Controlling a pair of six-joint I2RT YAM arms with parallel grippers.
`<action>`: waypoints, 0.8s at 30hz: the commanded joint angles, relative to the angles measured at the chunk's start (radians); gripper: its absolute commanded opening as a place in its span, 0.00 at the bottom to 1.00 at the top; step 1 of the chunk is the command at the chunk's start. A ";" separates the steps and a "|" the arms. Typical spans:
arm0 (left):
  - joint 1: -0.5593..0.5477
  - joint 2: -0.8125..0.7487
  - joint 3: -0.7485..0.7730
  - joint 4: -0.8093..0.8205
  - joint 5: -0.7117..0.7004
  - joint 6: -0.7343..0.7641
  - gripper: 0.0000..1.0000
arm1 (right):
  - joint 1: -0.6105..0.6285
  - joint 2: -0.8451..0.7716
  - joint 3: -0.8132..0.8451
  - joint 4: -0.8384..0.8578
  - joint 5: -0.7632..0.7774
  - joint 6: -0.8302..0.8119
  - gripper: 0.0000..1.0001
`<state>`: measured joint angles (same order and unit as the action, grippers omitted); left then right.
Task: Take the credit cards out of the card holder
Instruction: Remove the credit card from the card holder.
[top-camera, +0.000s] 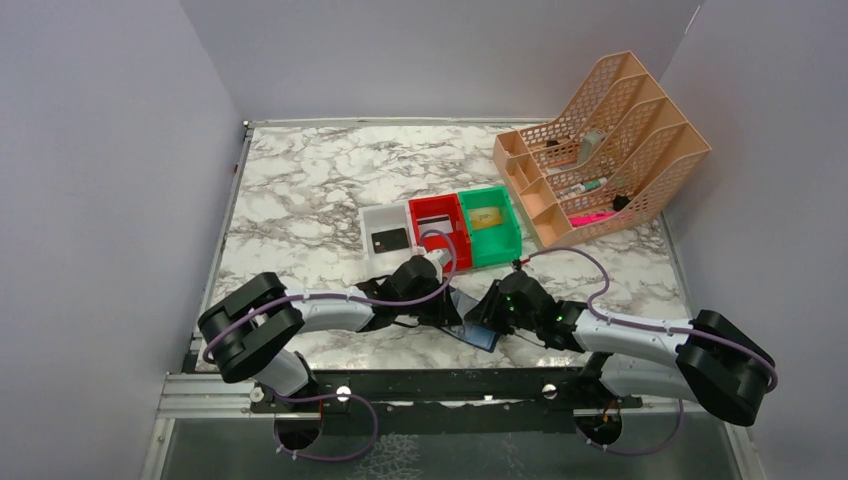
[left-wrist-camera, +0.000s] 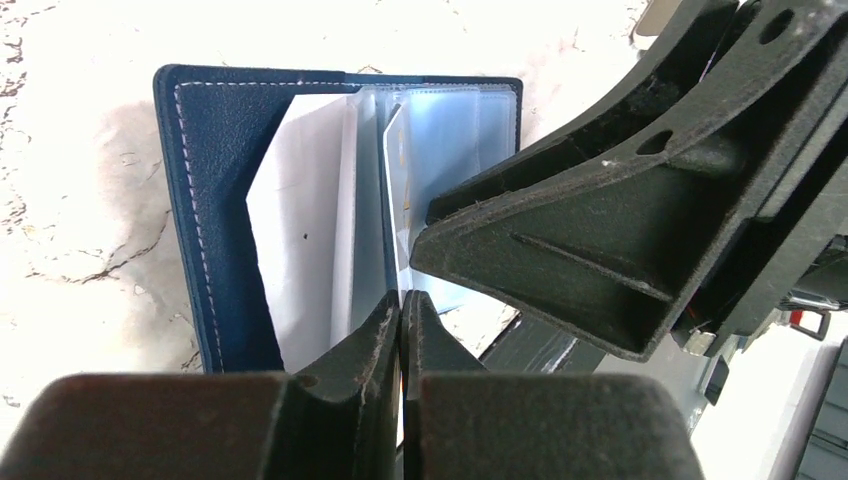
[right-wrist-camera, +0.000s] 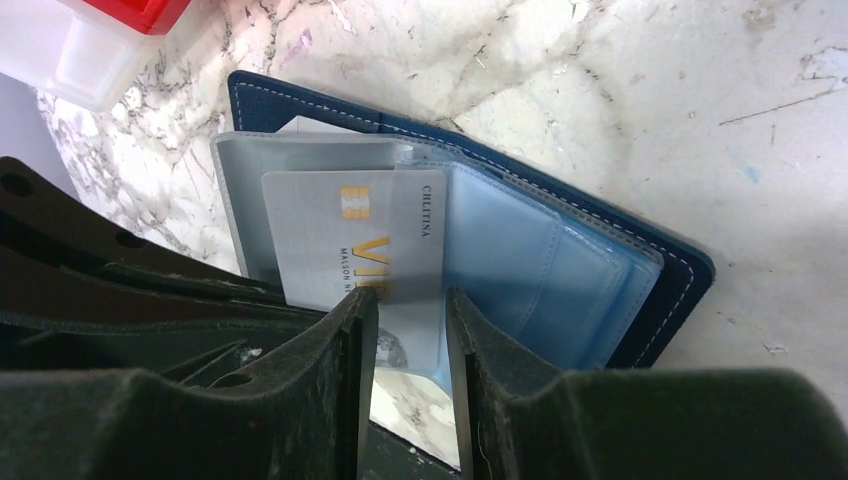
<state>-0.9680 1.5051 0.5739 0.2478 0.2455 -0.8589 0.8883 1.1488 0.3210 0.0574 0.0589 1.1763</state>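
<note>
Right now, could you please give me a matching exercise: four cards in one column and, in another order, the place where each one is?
Cards:
1. black card
2. gold card
3. striped card
4. chip card

Places:
A. in the red bin
B. in the wallet
C. in the white bin
D. in the green bin

Pairs: 1-C, 2-D, 3-A, 4-B
</note>
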 joint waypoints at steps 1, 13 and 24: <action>-0.003 -0.063 0.021 -0.065 -0.072 0.020 0.04 | 0.003 0.000 0.005 -0.201 0.092 -0.008 0.37; -0.003 -0.135 0.026 -0.139 -0.128 0.047 0.02 | 0.003 -0.086 0.092 -0.274 0.120 -0.097 0.40; -0.003 -0.146 0.025 -0.145 -0.140 0.052 0.01 | 0.003 -0.008 0.123 0.003 -0.101 -0.218 0.39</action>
<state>-0.9688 1.3884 0.5781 0.1188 0.1368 -0.8249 0.8890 1.0779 0.3973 -0.0525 0.0418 1.0107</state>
